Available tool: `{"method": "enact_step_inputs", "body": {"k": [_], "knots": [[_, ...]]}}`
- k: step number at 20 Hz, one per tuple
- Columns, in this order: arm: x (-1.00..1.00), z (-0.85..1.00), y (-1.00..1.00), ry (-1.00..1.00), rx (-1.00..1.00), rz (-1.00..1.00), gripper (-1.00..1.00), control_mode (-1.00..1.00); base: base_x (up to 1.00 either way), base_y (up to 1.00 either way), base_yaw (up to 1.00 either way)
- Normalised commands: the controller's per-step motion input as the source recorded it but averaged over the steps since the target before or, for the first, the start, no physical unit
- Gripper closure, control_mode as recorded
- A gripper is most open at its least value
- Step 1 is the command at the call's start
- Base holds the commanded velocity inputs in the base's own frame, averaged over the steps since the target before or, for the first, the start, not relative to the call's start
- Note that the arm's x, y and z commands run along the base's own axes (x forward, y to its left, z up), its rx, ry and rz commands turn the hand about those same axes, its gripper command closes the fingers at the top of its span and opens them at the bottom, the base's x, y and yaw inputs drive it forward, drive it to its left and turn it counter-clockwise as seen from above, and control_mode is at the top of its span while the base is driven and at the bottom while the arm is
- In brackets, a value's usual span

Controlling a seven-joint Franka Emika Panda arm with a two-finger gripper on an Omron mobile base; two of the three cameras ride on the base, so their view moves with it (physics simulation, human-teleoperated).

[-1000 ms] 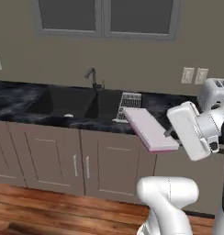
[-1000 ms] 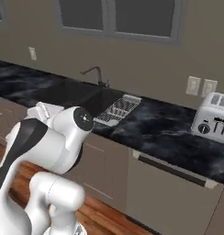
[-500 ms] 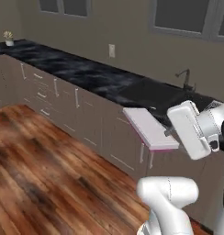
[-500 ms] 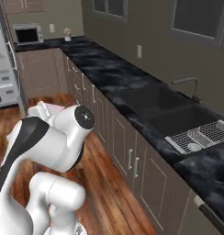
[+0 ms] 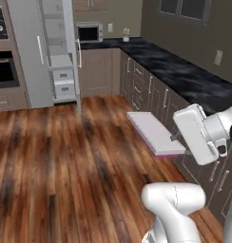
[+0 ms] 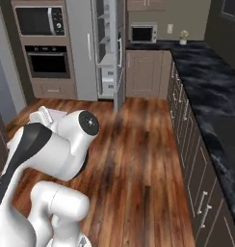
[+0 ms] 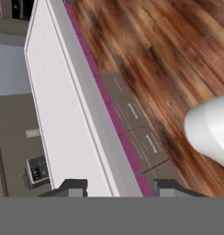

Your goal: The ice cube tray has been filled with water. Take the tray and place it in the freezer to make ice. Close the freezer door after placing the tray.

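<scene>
The pincer (image 7: 114, 186) is gripping the ice cube tray (image 5: 155, 133) by one end, carrying it level above the wooden floor (image 5: 65, 161). The hand view is showing the tray's pale top and pink lower edge between both fingertips (image 7: 73, 186). The base views are showing the freezer (image 6: 104, 48) standing well apart, with the freezer door (image 5: 73, 52) open.
</scene>
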Motion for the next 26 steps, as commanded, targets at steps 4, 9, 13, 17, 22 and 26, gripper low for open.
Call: {"method": "enact_step_inputs", "body": {"k": [4, 9, 13, 17, 22, 26], "knots": [[0.0, 0.0, 0.0, 0.0, 0.0, 0.0, 1.0, 1.0, 0.85, 0.06, 0.45], [0.0, 0.0, 0.0, 0.0, 0.0, 0.0, 1.0, 1.0, 1.0, 0.25, 0.07], [0.0, 0.0, 0.0, 0.0, 0.0, 0.0, 1.0, 1.0, 1.0, 0.38, -0.06], [0.0, 0.0, 0.0, 0.0, 0.0, 0.0, 1.0, 1.0, 1.0, 0.78, -0.21], [0.0, 0.0, 0.0, 0.0, 0.0, 0.0, 1.0, 1.0, 1.0, 0.9, -0.28], [0.0, 0.0, 0.0, 0.0, 0.0, 0.0, 1.0, 1.0, 1.0, 0.67, -0.25]]}}
